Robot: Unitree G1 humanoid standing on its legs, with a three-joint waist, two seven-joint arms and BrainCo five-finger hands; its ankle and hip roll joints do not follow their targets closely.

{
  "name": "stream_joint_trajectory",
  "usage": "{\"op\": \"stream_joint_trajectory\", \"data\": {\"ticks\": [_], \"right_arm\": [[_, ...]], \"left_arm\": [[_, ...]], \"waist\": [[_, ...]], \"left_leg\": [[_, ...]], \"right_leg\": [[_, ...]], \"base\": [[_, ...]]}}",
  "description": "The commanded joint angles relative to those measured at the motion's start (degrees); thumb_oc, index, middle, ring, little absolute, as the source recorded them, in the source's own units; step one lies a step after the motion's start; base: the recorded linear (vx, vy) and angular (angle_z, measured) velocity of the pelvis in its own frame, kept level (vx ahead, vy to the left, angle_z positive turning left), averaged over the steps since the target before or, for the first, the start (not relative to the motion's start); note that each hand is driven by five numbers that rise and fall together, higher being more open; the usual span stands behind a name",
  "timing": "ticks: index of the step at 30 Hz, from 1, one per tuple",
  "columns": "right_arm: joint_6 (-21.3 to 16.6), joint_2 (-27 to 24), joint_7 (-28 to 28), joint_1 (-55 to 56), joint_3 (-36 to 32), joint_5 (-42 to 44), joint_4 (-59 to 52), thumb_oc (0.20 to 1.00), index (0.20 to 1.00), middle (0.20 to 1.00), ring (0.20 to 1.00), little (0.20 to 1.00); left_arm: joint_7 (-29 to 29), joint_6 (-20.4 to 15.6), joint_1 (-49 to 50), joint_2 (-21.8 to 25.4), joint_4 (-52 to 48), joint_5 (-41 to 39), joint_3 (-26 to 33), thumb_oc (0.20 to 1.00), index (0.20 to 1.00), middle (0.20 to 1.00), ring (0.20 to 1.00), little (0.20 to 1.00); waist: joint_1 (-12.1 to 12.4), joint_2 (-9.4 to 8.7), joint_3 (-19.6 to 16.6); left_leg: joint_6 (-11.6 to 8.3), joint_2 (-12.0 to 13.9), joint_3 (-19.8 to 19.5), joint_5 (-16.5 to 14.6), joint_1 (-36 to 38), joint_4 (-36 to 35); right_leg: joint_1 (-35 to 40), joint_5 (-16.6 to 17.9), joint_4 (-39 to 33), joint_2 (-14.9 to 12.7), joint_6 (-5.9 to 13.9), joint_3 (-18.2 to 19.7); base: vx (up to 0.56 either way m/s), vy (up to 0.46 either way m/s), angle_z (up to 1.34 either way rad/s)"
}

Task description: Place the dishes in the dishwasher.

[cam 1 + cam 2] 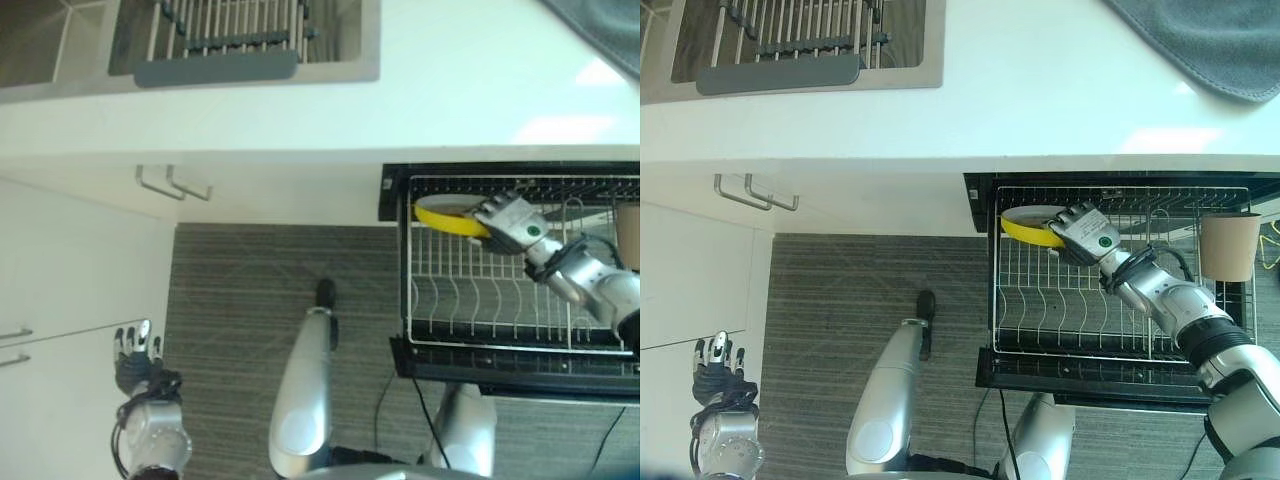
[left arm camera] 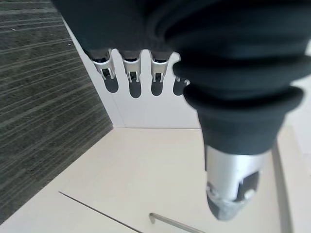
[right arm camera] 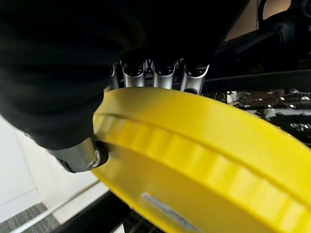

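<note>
My right hand (image 1: pixel 1086 232) is shut on a yellow plate (image 1: pixel 1028 226), fingers on one face and thumb on the other, as the right wrist view shows with the yellow plate (image 3: pixel 204 160) up close. The plate hangs over the back left corner of the pulled-out dishwasher rack (image 1: pixel 1120 345), a white wire rack with rows of upright tines. The right hand (image 1: pixel 513 222) and yellow plate (image 1: pixel 447 217) show above the dishwasher rack (image 1: pixel 500 340). My left hand (image 1: pixel 135 358) hangs low at the left beside white cabinet doors, fingers straight and holding nothing; its fingers (image 2: pixel 130 68) point at the cabinet.
A brown cup (image 1: pixel 1228 245) stands in the rack's right side. Above runs a white countertop (image 1: pixel 1040 100) with a sink holding a dish drainer (image 1: pixel 790 45), and a grey mat (image 1: pixel 1210 40) at the right. White cabinets with handles (image 1: pixel 175 185) stand left of striped grey carpet (image 1: pixel 250 300).
</note>
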Motion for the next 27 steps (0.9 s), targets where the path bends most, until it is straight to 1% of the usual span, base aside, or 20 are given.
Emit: {"op": "stream_joint_trajectory", "data": {"ticks": [1,4,5,6,7,8,9,13,14,15,16,17,19,20,21,23,24,25,26,27], "right_arm": [[2.2,2.5,0.4,-0.8,1.3,0.9,4.1,0.200,0.200,0.200,0.200,0.200],[1.9,3.7,2.0,-1.8,2.7,1.1,6.9,0.200,0.200,0.200,0.200,0.200],[1.8,4.3,4.0,-2.4,3.6,1.6,8.2,0.200,0.200,0.200,0.200,0.200],[2.0,5.2,8.9,-2.7,4.4,3.8,9.8,0.200,0.200,0.200,0.200,0.200],[1.8,5.4,9.9,-2.6,4.6,4.5,10.0,0.263,0.263,0.263,0.263,0.263],[1.3,5.7,10.9,-2.6,5.0,5.5,10.7,0.925,0.925,0.925,0.925,0.925],[1.0,5.9,13.0,-2.5,5.0,7.2,11.2,1.000,1.000,1.000,1.000,1.000],[0.9,6.6,15.1,-0.7,3.8,10.7,11.4,1.000,1.000,1.000,1.000,1.000],[1.5,7.0,16.7,-0.1,3.2,12.5,11.4,1.000,1.000,1.000,1.000,1.000],[3.9,7.6,17.4,0.8,1.8,16.0,11.9,1.000,1.000,1.000,1.000,1.000],[4.6,7.8,17.7,1.2,1.2,17.5,12.1,1.000,1.000,1.000,1.000,1.000],[5.0,8.7,17.3,2.3,-1.3,20.8,12.9,1.000,1.000,1.000,1.000,1.000],[5.9,9.4,17.7,3.2,-3.8,24.2,12.3,1.000,1.000,1.000,1.000,1.000],[6.2,10.3,18.2,4.0,-6.6,28.8,11.6,1.000,1.000,1.000,1.000,1.000],[6.2,10.4,18.3,4.1,-7.0,29.2,11.5,1.000,1.000,1.000,1.000,1.000],[6.9,11.1,18.5,5.3,-11.5,37.4,7.8,1.000,1.000,1.000,1.000,1.000],[7.4,11.4,18.5,5.8,-13.2,39.2,6.1,1.000,1.000,1.000,1.000,1.000],[9.3,12.3,18.1,7.5,-16.0,42.2,3.1,1.000,1.000,1.000,1.000,1.000],[9.9,12.5,18.4,8.0,-16.8,43.1,2.2,1.000,1.000,1.000,1.000,1.000],[14.0,13.6,22.0,10.1,-19.8,48.9,-1.0,1.000,1.000,1.000,1.000,1.000]], "left_arm": [[-1.1,-3.1,0.6,4.6,0.9,0.3,-2.2,1.000,1.000,1.000,1.000,1.000],[-1.7,-2.9,0.5,5.1,1.2,0.1,-2.5,1.000,1.000,1.000,1.000,1.000],[-1.9,-2.8,0.5,5.2,1.4,0.2,-2.5,1.000,1.000,1.000,1.000,1.000],[-2.3,-2.6,0.3,5.4,1.8,0.1,-2.2,1.000,1.000,1.000,1.000,1.000],[-2.3,-2.5,0.3,5.5,1.8,0.1,-2.1,1.000,1.000,1.000,1.000,1.000],[-2.5,-2.3,0.1,5.9,1.7,-0.1,-2.1,1.000,1.000,1.000,1.000,1.000],[-2.8,-2.1,0.0,6.1,1.8,0.1,-1.8,1.000,1.000,1.000,1.000,1.000],[-2.7,-1.8,-0.3,6.6,1.3,0.2,-1.9,1.000,1.000,1.000,1.000,1.000],[-2.3,-1.8,-0.4,6.5,1.0,0.4,-2.1,1.000,1.000,1.000,1.000,1.000],[-2.1,-2.1,-0.5,6.3,0.8,0.8,-2.1,1.000,1.000,1.000,1.000,1.000],[-2.0,-2.1,-0.5,6.2,0.7,1.0,-2.1,1.000,1.000,1.000,1.000,1.000],[-1.5,-2.4,-0.6,5.9,0.1,0.9,-2.2,1.000,1.000,1.000,1.000,1.000],[-0.8,-2.6,-0.5,5.5,-0.7,1.2,-2.4,1.000,1.000,1.000,1.000,1.000],[0.4,-2.5,-0.7,5.1,-2.0,2.2,-2.4,1.000,1.000,1.000,1.000,1.000],[0.5,-2.5,-0.7,5.0,-2.1,2.2,-2.4,1.000,1.000,1.000,1.000,1.000],[2.8,-2.0,-0.2,4.3,-4.5,3.2,-2.6,1.000,1.000,1.000,1.000,1.000],[3.5,-1.9,0.0,4.0,-5.1,3.4,-2.6,1.000,1.000,1.000,1.000,1.000],[4.3,-1.8,0.9,3.1,-6.1,3.7,-2.3,1.000,1.000,1.000,1.000,1.000],[4.5,-1.8,1.0,2.9,-6.3,3.8,-2.2,1.000,1.000,1.000,1.000,1.000],[5.3,-1.7,1.7,2.0,-7.3,4.4,-1.7,1.000,1.000,1.000,1.000,1.000]], "waist": [[2.1,-1.62,-4.5],[2.8,-1.63,-4.4],[3.0,-1.54,-4.3],[3.3,-1.59,-4.2],[3.4,-1.60,-4.2],[3.5,-1.64,-4.0],[3.6,-1.76,-3.9],[3.5,-2.08,-3.7],[3.4,-2.22,-3.6],[3.3,-2.31,-3.5],[3.2,-2.31,-3.4],[2.9,-2.25,-3.3],[2.6,-2.27,-3.2],[2.2,-2.27,-3.1],[2.2,-2.23,-3.0],[1.6,-2.00,-2.9],[1.4,-2.01,-2.9],[0.9,-2.00,-2.8],[0.8,-2.02,-2.8],[0.2,-2.20,-2.6]], "left_leg": [[0.14,-0.1,-5.1,-6.7,0.4,3.5],[0.29,-0.3,-5.3,-6.8,0.2,3.4],[0.39,-0.5,-5.4,-6.8,0.1,3.4],[0.44,-0.5,-5.3,-6.8,0.1,3.4],[0.46,-0.5,-5.3,-6.8,0.1,3.4],[0.58,-0.6,-5.3,-6.8,0.0,3.4],[0.58,-0.6,-5.3,-6.8,0.1,3.5],[0.67,-0.6,-5.2,-6.8,0.3,3.2],[0.66,-0.6,-5.2,-6.8,0.3,3.2],[0.71,-0.6,-5.2,-6.7,0.4,3.2],[0.72,-0.6,-5.2,-6.7,0.4,3.2],[0.78,-0.5,-5.0,-6.5,0.6,2.9],[0.88,-0.5,-4.8,-6.5,1.0,2.7],[0.89,-0.5,-4.7,-6.4,1.3,2.6],[0.89,-0.5,-4.7,-6.4,1.3,2.6],[0.96,-0.4,-4.6,-6.2,2.0,2.0],[0.93,-0.4,-4.5,-6.1,2.3,1.8],[0.94,-0.2,-4.3,-5.9,2.7,1.4],[0.97,-0.2,-4.2,-5.8,2.8,1.2],[1.00,-0.1,-4.1,-5.6,3.4,0.6]], "right_leg": [[-2.3,1.7,-1.4,-0.6,-0.46,-1.5],[-2.4,1.8,-1.5,-0.7,-0.45,-2.0],[-2.6,1.8,-1.4,-0.7,-0.43,-2.1],[-2.5,1.8,-1.4,-0.7,-0.39,-2.3],[-2.5,1.9,-1.4,-0.7,-0.37,-2.3],[-2.6,1.9,-1.3,-0.8,-0.37,-2.4],[-2.5,1.9,-1.4,-0.9,-0.37,-2.6],[-2.0,2.3,-2.0,-0.7,-0.33,-2.9],[-1.9,2.4,-2.2,-0.6,-0.35,-3.0],[-1.9,2.6,-2.4,-0.5,-0.39,-3.0],[-1.8,2.6,-2.5,-0.5,-0.40,-2.9],[-1.7,2.8,-2.7,-0.4,-0.51,-2.8],[-1.5,3.0,-2.9,-0.4,-0.59,-2.8],[-1.2,3.1,-3.1,-0.3,-0.73,-2.8],[-1.2,3.1,-3.2,-0.3,-0.75,-2.8],[-0.5,3.3,-3.7,-0.1,-0.96,-2.8],[-0.3,3.4,-4.0,0.0,-1.03,-2.7],[-0.1,3.6,-4.3,0.2,-1.13,-2.5],[0.0,3.6,-4.4,0.2,-1.14,-2.5],[0.4,3.7,-5.0,0.6,-1.26,-2.3]], "base": [[-0.01,-0.083,0.08],[-0.01,-0.031,0.05],[0.00,0.000,0.00],[0.00,0.000,0.00],[0.00,0.000,0.00],[-0.02,-0.023,0.03],[-0.02,-0.026,0.04],[-0.02,-0.025,0.04],[-0.03,-0.019,0.04],[0.00,0.000,0.00],[0.00,0.000,0.00],[-0.02,0.032,-0.01],[-0.02,0.039,0.01],[-0.01,0.033,0.01],[-0.02,0.053,-0.01],[0.00,0.063,-0.02],[0.01,0.077,-0.01],[0.01,0.063,-0.03],[0.01,0.084,-0.04],[0.01,0.075,-0.04]]}}
